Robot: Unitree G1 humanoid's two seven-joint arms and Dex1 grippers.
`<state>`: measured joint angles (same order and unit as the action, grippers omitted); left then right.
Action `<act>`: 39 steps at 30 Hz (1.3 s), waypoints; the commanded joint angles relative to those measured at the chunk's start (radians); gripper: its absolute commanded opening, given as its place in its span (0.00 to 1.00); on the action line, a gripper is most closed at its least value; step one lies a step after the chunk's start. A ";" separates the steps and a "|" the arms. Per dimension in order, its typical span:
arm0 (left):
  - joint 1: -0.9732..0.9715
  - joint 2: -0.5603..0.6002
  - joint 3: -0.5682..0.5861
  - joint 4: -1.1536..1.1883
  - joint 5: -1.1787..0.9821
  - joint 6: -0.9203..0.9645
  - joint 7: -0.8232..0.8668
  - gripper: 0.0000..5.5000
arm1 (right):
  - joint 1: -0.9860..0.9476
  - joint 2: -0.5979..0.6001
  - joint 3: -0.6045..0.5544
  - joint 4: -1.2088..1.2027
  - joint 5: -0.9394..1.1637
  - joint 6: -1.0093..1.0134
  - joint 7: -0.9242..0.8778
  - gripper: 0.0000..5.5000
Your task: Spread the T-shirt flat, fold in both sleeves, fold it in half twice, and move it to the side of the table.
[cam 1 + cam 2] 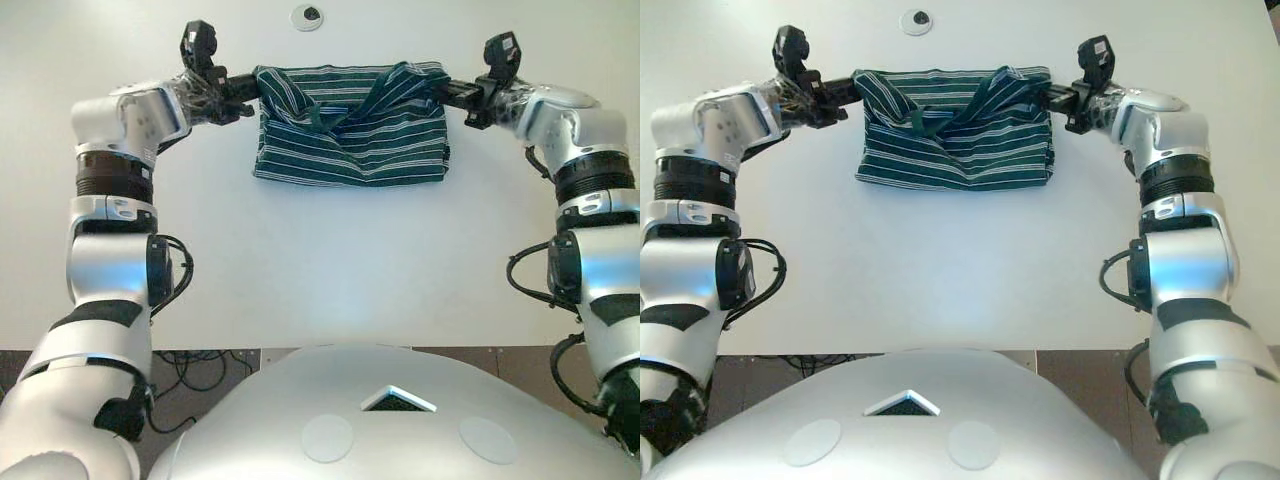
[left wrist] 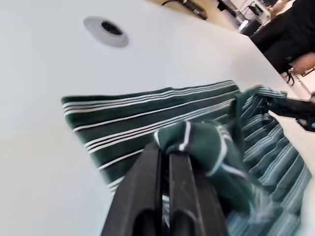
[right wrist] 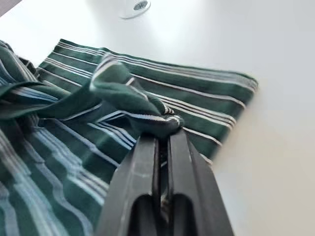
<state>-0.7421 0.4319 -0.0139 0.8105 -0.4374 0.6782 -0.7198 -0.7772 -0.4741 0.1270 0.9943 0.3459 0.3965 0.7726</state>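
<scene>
A dark green T-shirt with white stripes lies partly folded at the far middle of the white table. Its upper layer is lifted and stretched between my two grippers. My left gripper is shut on the shirt's left top corner, where cloth bunches at the fingertips. At the right top corner my right gripper is shut on the fabric, pinched between its black fingers. The lower layer rests flat on the table.
A round grey cable port is set into the table just beyond the shirt. Bare white table surrounds the shirt on all sides. Floor and cables show past the table's near edge.
</scene>
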 commanded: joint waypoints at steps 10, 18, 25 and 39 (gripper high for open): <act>-0.095 -0.076 0.125 0.333 0.135 -0.290 0.182 0.27 | -0.130 0.114 -0.166 0.187 -0.086 -0.167 -0.145 0.19; 0.024 -0.056 0.161 0.038 0.147 -0.475 0.123 0.24 | -0.094 0.107 -0.187 0.130 -0.179 -0.416 -0.263 0.20; 0.194 -0.105 -0.120 -0.361 0.175 -0.290 -0.163 0.01 | 0.152 0.185 0.041 -0.279 -0.208 -0.238 0.138 0.00; -0.195 -0.209 0.013 0.386 0.289 -0.486 0.205 0.00 | 0.343 0.116 0.313 -0.475 -0.397 -0.065 0.247 0.00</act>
<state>-0.8954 0.2041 -0.0374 1.1432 -0.1505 0.2273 -0.5567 -0.5201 -0.3348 0.3805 0.4989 -0.0063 0.2470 0.9900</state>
